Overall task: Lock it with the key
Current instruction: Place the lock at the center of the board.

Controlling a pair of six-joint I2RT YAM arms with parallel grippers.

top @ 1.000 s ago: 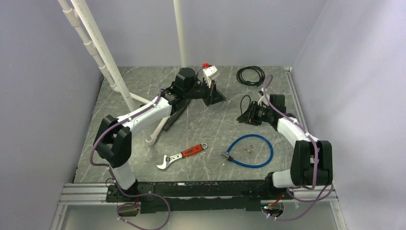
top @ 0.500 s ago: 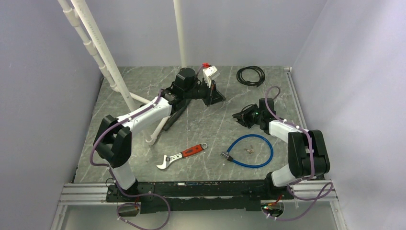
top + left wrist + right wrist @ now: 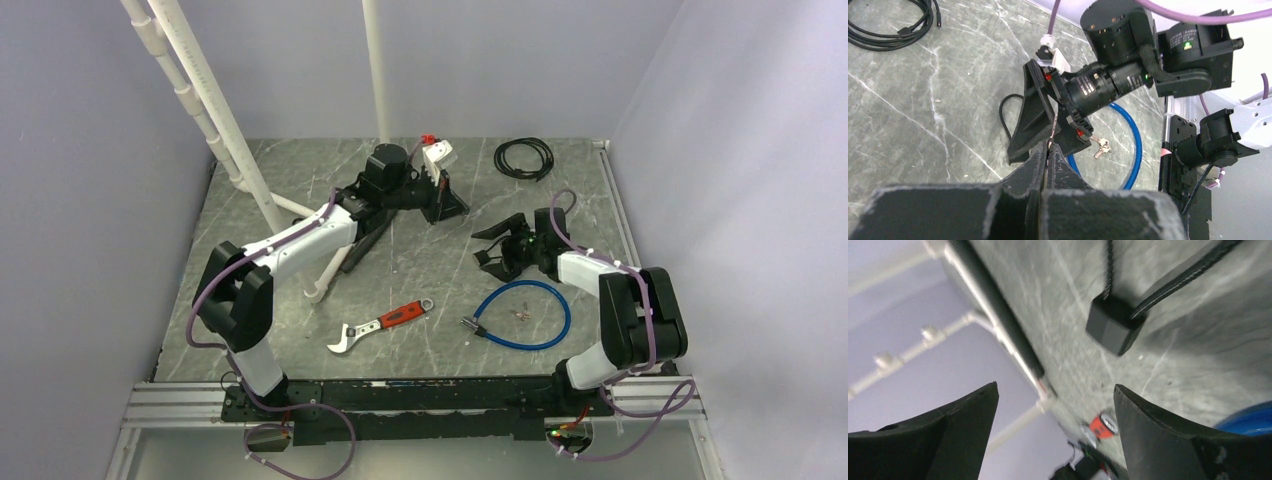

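- Toward the near right part of the bench: blue cable lock (image 3: pixel 553 300) lies flat in a loose ring, apart from both grippers.
- Lock: glossy blue sheath, with a dark metal lock head (image 3: pixel 468 325) at the ring's left end. Whether the cable's end is seated in the head cannot be told.
- Keys (image 3: pixel 518 314): small silver bunch on the bench inside the ring, not in the head. The left wrist view shows them just beside the blue cable.
- Writing: any print on the lock, keys or arm housings is too small to read.
- Right gripper (image 3: pixel 488 244): released, fingers spread wide, empty. It sits low over the bench, just beyond the ring on its far side, and points toward the left edge.
- Right wrist view: between the spread fingers (image 3: pixel 963 425) lies a small black plug block (image 3: pixel 1113 330) with thin black leads. A sliver of blue cable shows at the frame's lower right.
- Left gripper (image 3: pixel 452 207): clenched, tips pressed together, with nothing seen between them. It is reached out mid-bench toward the far edge, well apart from the lock.
- Red-handled wrench (image 3: pixel 380 324): flat on the bench left of the lock head, nearer the near edge.
- Coil of black cable (image 3: pixel 524 157): far right corner.
- White pipe frame (image 3: pixel 215 110): far left corner.
- Bench top (image 3: pixel 430 270): grey marbled.
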